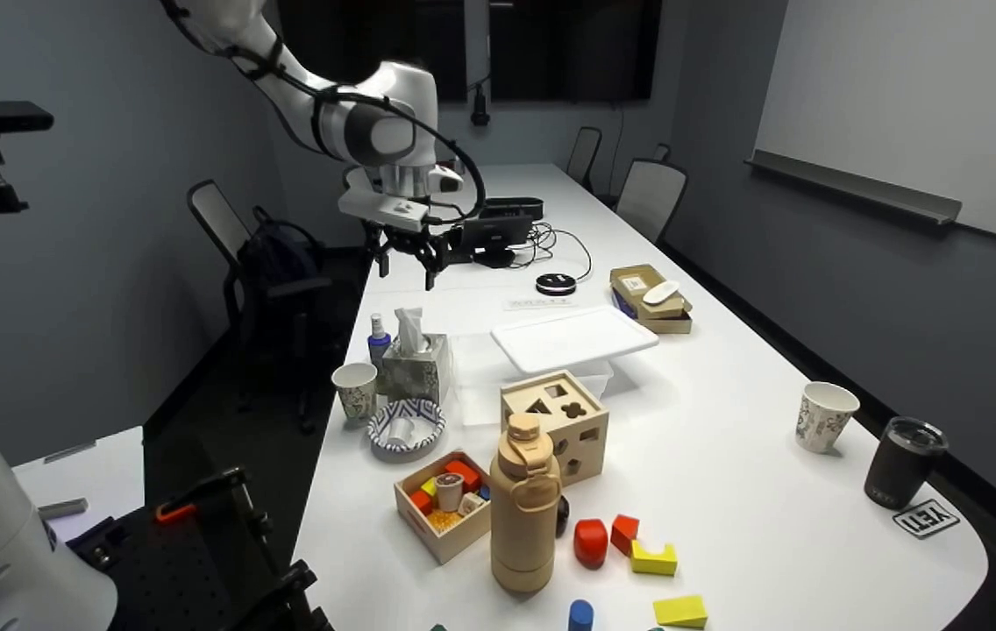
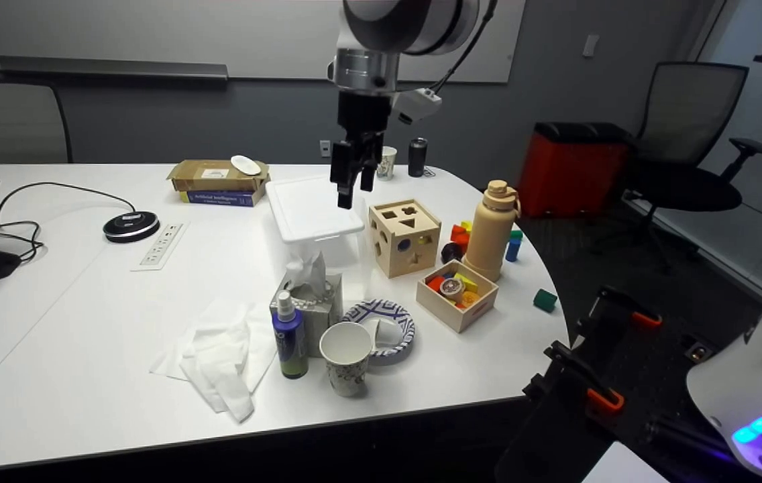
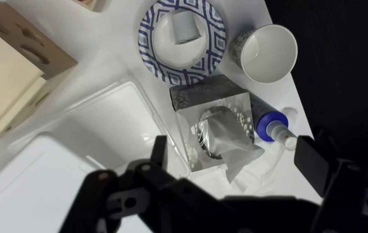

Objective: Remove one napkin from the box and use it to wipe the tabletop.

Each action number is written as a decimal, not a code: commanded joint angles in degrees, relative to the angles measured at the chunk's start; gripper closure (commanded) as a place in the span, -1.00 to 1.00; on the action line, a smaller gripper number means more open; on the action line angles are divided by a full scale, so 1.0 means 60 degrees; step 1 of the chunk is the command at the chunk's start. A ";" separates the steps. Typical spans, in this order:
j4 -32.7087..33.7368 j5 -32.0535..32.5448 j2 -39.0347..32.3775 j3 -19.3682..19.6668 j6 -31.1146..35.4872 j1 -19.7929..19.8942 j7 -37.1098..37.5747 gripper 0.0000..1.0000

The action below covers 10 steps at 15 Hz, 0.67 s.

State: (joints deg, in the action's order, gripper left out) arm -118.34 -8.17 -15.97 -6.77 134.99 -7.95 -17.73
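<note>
The grey patterned napkin box (image 1: 415,377) stands near the edge of the white tabletop (image 1: 708,456). It also shows in an exterior view (image 2: 319,325) and in the wrist view (image 3: 211,90). A napkin (image 3: 226,132) sticks up out of its opening. My gripper (image 1: 408,272) is open and empty, held above the table and apart from the box. In the wrist view the fingers (image 3: 235,155) stand wide apart, with the napkin's tip showing between them. A crumpled white napkin or cloth (image 2: 223,355) lies on the table beside the box.
A blue-capped spray bottle (image 2: 290,342), a paper cup (image 2: 346,362) and a patterned bowl (image 2: 394,318) crowd the box. A clear bin with a white lid (image 2: 317,208), a wooden shape cube (image 2: 404,238), a block tray (image 2: 455,312) and a tan bottle (image 2: 490,231) stand nearby.
</note>
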 commanded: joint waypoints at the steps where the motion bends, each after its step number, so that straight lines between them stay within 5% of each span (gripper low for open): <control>1: 0.1459 0.0310 -0.1627 -0.0394 -0.0309 0.0136 -0.0474 -1.00; 10: 0.3137 0.1456 -0.3630 -0.0742 -0.0760 -0.0005 -0.0589 -1.00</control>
State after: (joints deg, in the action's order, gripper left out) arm -103.42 -1.13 -35.13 -10.68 133.26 -8.04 -20.16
